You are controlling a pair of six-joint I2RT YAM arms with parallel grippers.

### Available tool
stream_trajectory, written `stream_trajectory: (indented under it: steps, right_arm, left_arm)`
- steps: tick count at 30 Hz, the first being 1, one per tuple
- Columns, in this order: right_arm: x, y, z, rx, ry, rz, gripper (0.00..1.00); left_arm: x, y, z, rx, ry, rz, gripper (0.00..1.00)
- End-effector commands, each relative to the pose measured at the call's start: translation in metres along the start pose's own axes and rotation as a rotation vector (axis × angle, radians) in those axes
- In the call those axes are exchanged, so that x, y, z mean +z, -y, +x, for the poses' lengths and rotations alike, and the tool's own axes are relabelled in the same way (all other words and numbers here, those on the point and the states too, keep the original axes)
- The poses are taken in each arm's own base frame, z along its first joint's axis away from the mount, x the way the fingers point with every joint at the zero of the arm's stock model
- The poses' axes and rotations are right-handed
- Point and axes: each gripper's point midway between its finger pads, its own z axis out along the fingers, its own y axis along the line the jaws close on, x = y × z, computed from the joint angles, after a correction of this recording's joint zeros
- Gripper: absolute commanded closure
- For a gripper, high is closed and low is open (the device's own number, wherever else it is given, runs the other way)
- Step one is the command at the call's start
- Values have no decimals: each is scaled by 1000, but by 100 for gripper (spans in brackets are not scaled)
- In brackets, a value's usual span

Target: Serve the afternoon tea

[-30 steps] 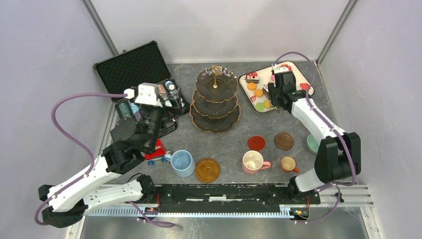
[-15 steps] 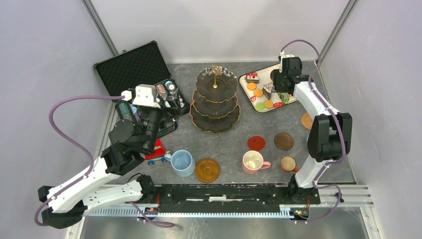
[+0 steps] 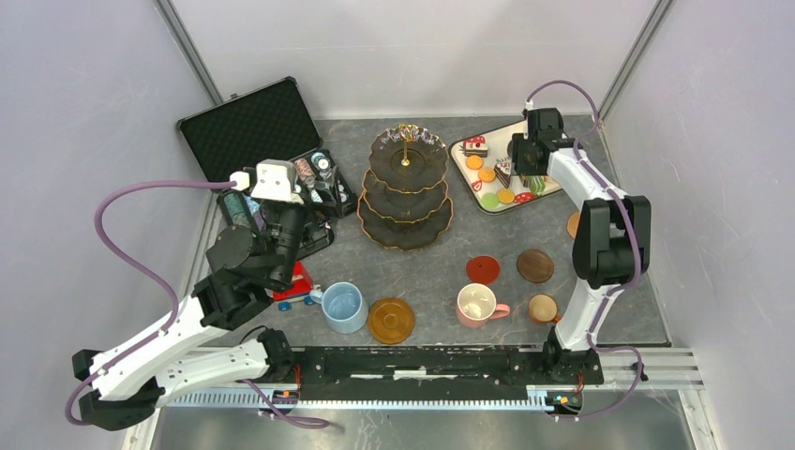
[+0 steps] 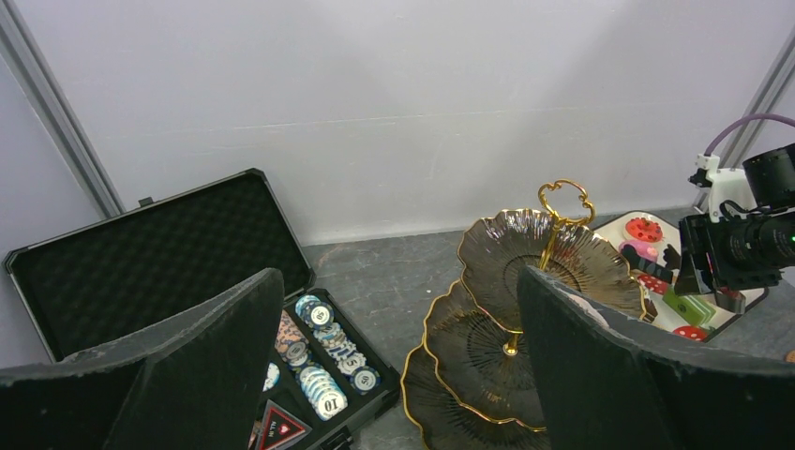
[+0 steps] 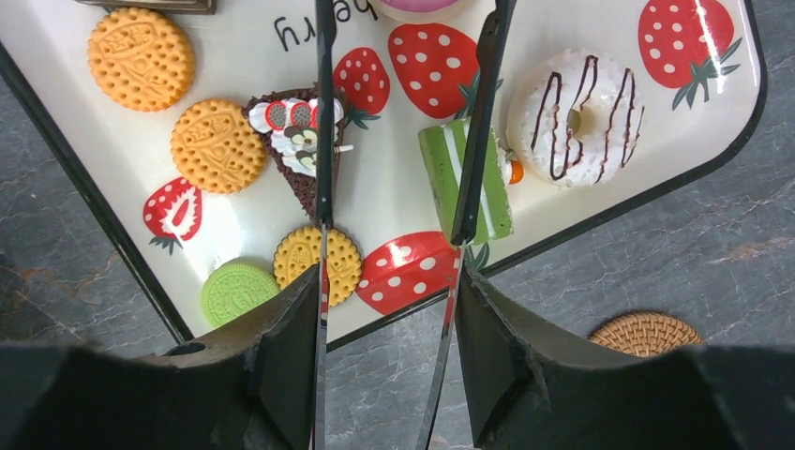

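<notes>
The stand [image 3: 405,187] is set upright in the middle of the table [image 3: 441,239]. Just to its right, a tray [image 5: 384,169] is laid near the far right corner. On the tray, a white donut [image 5: 572,117], a green cake slice [image 5: 445,178], a brown cake slice [image 5: 291,141], three orange biscuits [image 5: 217,145] and a green biscuit [image 5: 239,292] are spread out.

The right gripper [image 3: 527,172] is held over the tray, pointed down. Its fingers [image 5: 323,141] are kept apart and nothing is gripped. One finger is seen across the brown cake slice and the other across the green cake slice. Whether the cakes are touched cannot be told.

The left gripper [image 4: 398,291] is held up over the left side of the table, turned toward the stand. It is opened wide and nothing is held in it. Below it, a black case [image 4: 141,253] of chips [image 4: 323,361] is laid open. A red car [image 3: 295,286] is parked near the case.

Near the front, a blue mug [image 3: 343,307], a pink mug [image 3: 478,304] and a brown mug [image 3: 543,308] are stood upright in a row. A yellow coaster [image 3: 391,320] is laid between the blue mug and the pink mug. A red coaster [image 3: 483,269] and a dark coaster [image 3: 535,265] are laid side by side behind the pink and brown mugs. A woven coaster [image 5: 645,333] is laid on the table just off the tray.
</notes>
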Motion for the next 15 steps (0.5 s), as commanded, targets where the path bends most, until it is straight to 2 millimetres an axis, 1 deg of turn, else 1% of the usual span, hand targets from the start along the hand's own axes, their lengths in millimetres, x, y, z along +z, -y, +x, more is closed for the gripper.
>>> stream_trajectory:
  steps: [1,5,9,15]
  right_arm:
    - [3,10,-32,45,84,23,46]
    - [11,13,-37,52,86,26,46]
    - [20,9,-36,56,73,3,49]
    - [24,7,-37,52,78,-6,51]
  left_arm:
    - [1,-3,-8,-12,26,-11,0]
    - [1,-3,-8,-15,27,-11,0]
    - [1,-3,-8,-11,26,-12,0]
    - [1,-3,-7,-8,25,-12,0]
